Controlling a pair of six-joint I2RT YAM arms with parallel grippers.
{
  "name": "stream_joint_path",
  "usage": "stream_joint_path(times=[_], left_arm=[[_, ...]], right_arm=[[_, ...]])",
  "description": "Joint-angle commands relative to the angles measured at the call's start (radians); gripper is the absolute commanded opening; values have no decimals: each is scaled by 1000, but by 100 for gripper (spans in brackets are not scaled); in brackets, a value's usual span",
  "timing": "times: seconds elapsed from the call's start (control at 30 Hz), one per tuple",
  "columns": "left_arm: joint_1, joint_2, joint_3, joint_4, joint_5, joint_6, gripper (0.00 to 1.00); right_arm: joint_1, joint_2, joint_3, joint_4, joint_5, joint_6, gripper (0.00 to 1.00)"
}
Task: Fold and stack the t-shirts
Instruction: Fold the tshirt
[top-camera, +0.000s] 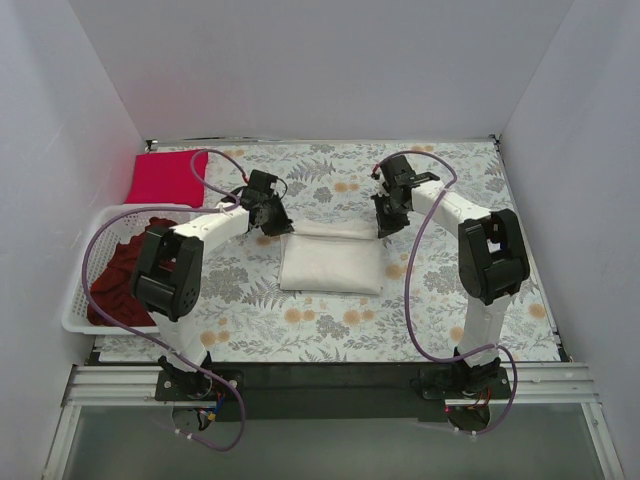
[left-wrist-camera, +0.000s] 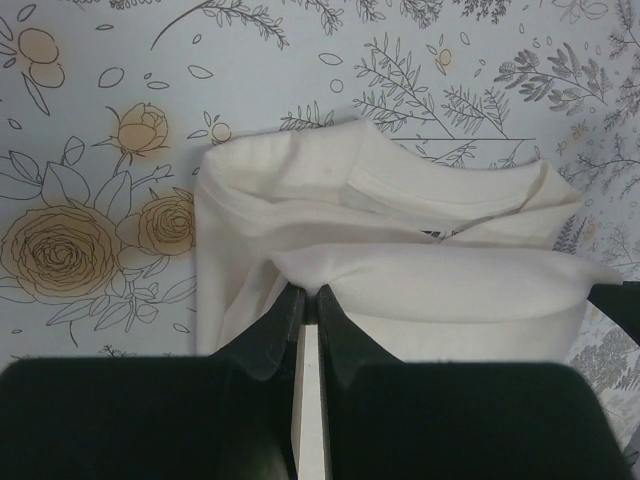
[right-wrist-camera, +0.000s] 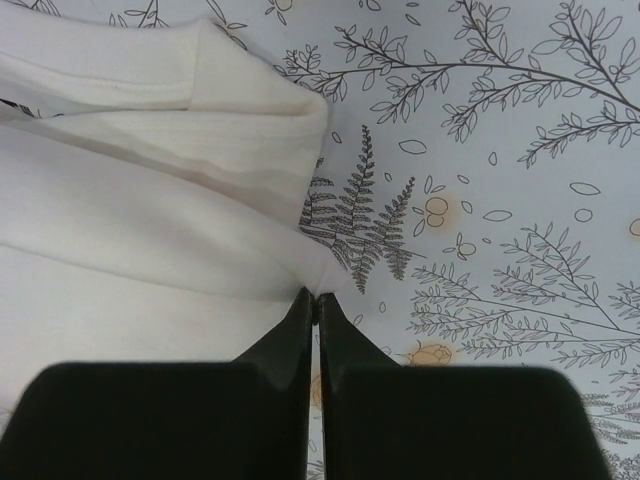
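The cream-white t-shirt (top-camera: 332, 262) lies folded into a rectangle at the table's middle; its red print is hidden. My left gripper (top-camera: 272, 222) is shut on its upper-left corner, pinching a fold of cloth (left-wrist-camera: 420, 285). My right gripper (top-camera: 388, 222) is shut on its upper-right corner (right-wrist-camera: 330, 275). Both hold the top edge slightly raised. The crimson-pink shirt (top-camera: 165, 178) lies folded at the far left. The dark maroon shirt (top-camera: 122, 280) is crumpled in the basket.
The white lattice basket (top-camera: 80, 295) stands at the left edge beside the left arm. The floral table cloth (top-camera: 440, 200) covers the table. White walls close in the back and both sides.
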Motion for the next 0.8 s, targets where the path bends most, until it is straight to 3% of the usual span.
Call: stream_joint_path(times=[0.0,0.23,0.43,0.77], left_arm=[[15,-81,-23,33,-53,12,0],[15,-224,-132,73,-83,-28,0],[17,-285,-233,119,-117,-92,0],[26,-248,-409,317,-165,-220,0]], right_arm=[[-7,-40,-23,50,2,-14,1],[-9,-144,-59,117,-40,-19,1],[-7,-130,-34,134,-92,-31,1],[-9,-28,-59,246,-138,-62,1]])
